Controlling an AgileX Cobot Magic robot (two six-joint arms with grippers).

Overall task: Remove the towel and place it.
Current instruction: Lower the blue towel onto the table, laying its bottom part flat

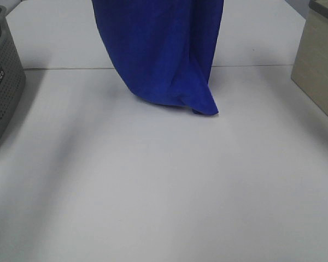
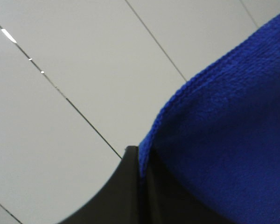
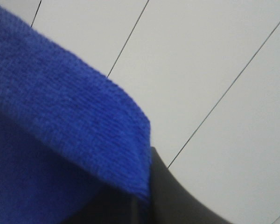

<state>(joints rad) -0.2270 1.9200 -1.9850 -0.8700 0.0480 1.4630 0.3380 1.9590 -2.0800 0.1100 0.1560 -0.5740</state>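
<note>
towel [image 1: 158, 49] hangs mid-rear over table [image 1: 164, 191] | basket [image 1: 3, 93] far left (cut off) — box [image 1: 317, 71] far right

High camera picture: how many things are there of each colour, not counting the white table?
Blue: 1, the towel
Grey: 1, the basket
Beige: 1, the box
Total: 3

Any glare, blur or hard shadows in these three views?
Exterior high: even, slightly washed-out light; soft, broad shadows lie across the table, no glare. Left wrist: towel slightly soft up close, small bright glints along a panel seam behind it. Right wrist: towel soft-focused too, no glare.
</note>
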